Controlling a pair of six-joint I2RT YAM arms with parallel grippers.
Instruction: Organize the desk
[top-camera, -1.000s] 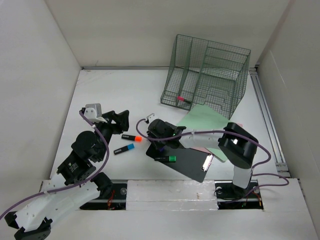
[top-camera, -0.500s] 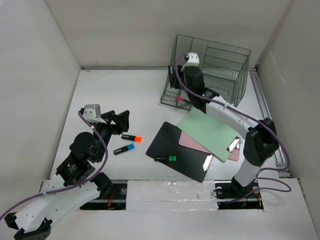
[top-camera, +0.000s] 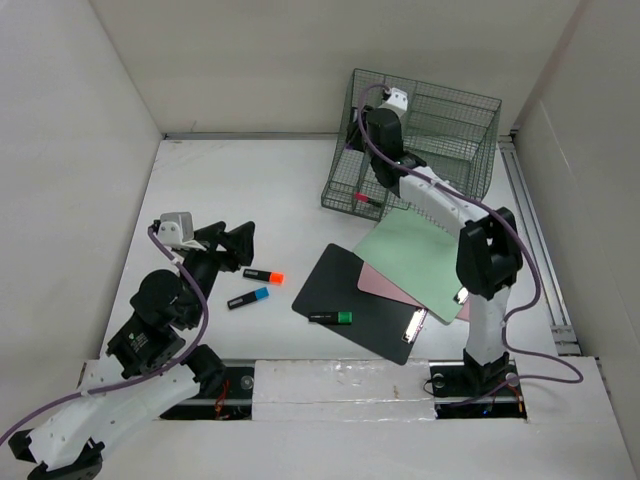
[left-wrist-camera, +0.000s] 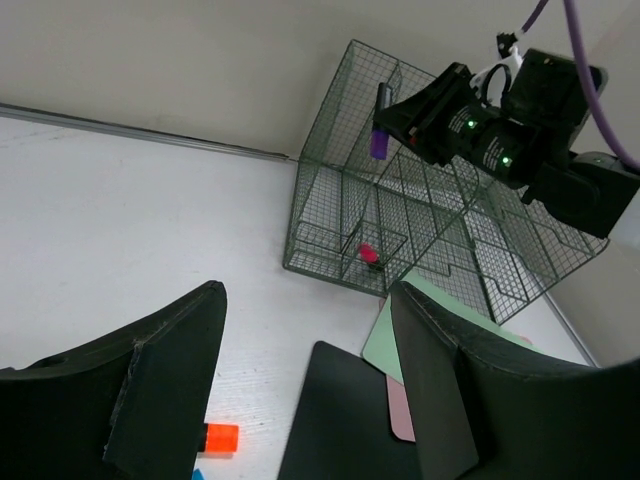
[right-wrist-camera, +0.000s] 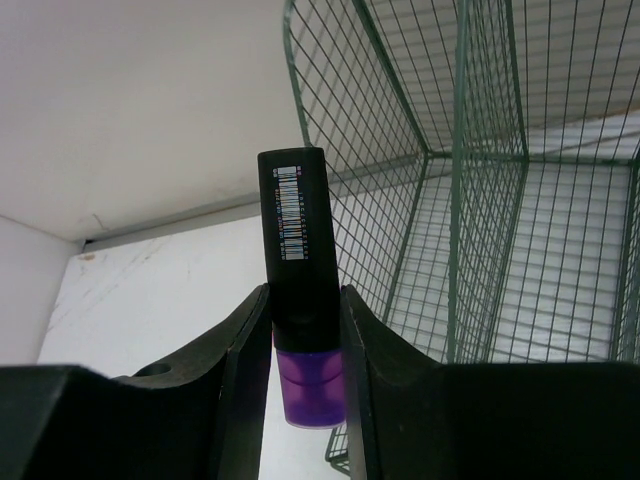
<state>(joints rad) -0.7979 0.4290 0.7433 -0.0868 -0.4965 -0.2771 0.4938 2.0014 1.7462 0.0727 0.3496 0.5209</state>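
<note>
The white desk (top-camera: 250, 190) holds an orange-capped highlighter (top-camera: 264, 274), a blue one (top-camera: 247, 298) and a green one (top-camera: 332, 317), which lies on a black clipboard (top-camera: 365, 310). My right gripper (top-camera: 358, 128) is shut on a black highlighter with a purple cap (right-wrist-camera: 295, 230). It holds it upright, cap down, at the top left corner of the green wire rack (top-camera: 440, 130). The highlighter also shows in the left wrist view (left-wrist-camera: 380, 125). My left gripper (top-camera: 235, 245) is open and empty above the orange highlighter (left-wrist-camera: 215, 438).
A green clipboard (top-camera: 420, 255) and a pink one (top-camera: 385, 285) overlap the black one at the right. A pink-capped highlighter (top-camera: 365, 198) lies in the rack's front left compartment. White panel walls (top-camera: 70, 150) border the desk.
My right arm has carried the purple highlighter from the black clipboard up and back to the rack's top left corner. My left gripper has barely moved.
</note>
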